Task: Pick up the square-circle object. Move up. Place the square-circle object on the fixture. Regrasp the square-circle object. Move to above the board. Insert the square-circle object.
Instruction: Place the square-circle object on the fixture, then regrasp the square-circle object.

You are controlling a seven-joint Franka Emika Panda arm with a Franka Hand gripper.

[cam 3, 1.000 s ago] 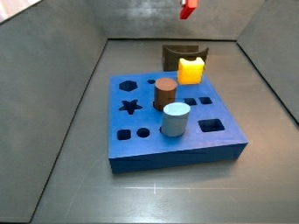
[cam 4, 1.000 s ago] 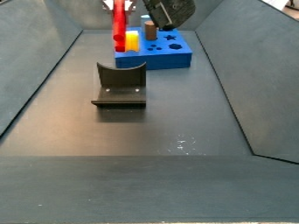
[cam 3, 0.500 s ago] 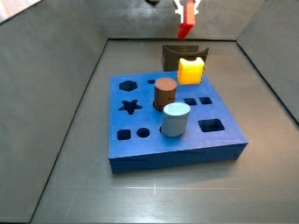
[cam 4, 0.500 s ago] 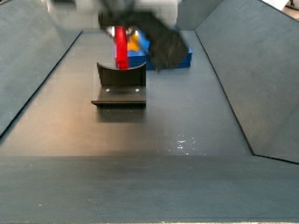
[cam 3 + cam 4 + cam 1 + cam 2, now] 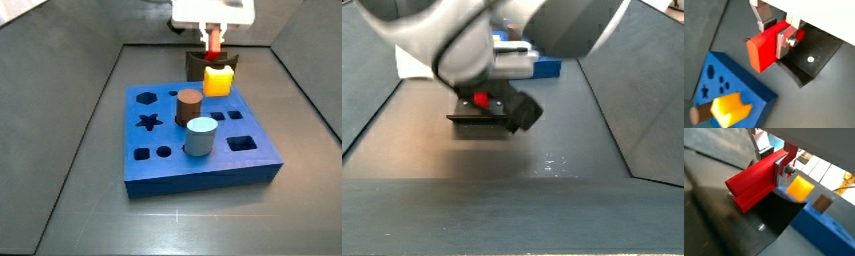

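My gripper (image 5: 775, 36) is shut on the square-circle object (image 5: 763, 50), a bright red flat block, gripped across its flat faces in both wrist views (image 5: 753, 184). The silver fingers (image 5: 783, 167) clamp it around the middle. In a side view the gripper (image 5: 211, 38) holds the red block (image 5: 211, 44) upright, just over the dark fixture (image 5: 201, 62), behind the yellow block. In a side view the arm hides most of the fixture (image 5: 476, 119); only a bit of red (image 5: 480, 99) shows at it. I cannot tell if the block touches the fixture. The blue board (image 5: 201, 150) lies nearer.
A yellow block (image 5: 219, 78) stands at the board's far edge next to the fixture. A brown cylinder (image 5: 190, 105) and a pale blue cylinder (image 5: 201, 137) stand in the board. Star, hexagon, round and square holes are open. Grey sloping walls (image 5: 67, 120) enclose the floor.
The gripper has come down with the red block from high above to the fixture. The arm now fills much of a side view.
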